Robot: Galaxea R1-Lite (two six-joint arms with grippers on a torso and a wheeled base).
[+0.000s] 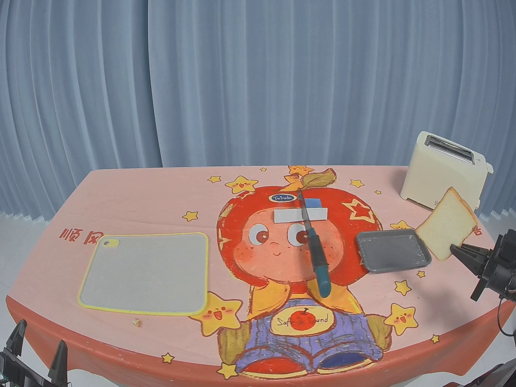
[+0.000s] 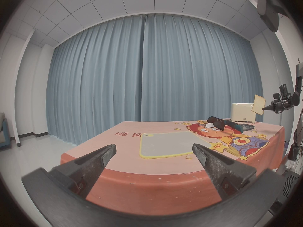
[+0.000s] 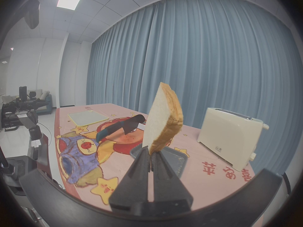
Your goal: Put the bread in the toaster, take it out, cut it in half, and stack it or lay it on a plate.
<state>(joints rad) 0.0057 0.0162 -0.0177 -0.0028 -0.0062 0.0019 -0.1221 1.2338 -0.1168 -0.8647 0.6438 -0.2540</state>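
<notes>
My right gripper (image 1: 454, 249) (image 3: 151, 153) is shut on the lower corner of a slice of bread (image 1: 447, 224) (image 3: 164, 117), held upright in the air at the table's right side. The bread (image 2: 258, 104) hangs between the grey plate (image 1: 393, 250) (image 3: 173, 160) and the cream toaster (image 1: 444, 169) (image 3: 231, 135), just in front of the toaster. A knife (image 1: 314, 244) (image 3: 120, 126) with a blue handle lies mid-table, its blade resting on a small white block (image 1: 300, 214). My left gripper (image 2: 154, 155) (image 1: 37, 345) stands open, low off the table's front left corner.
A grey cutting board (image 1: 145, 272) (image 2: 169, 144) with a yellow rim lies on the left half of the table. A small crumb (image 1: 137, 322) sits near the front edge. The table (image 1: 161, 189) has a pink cartoon cloth; blue curtains hang behind.
</notes>
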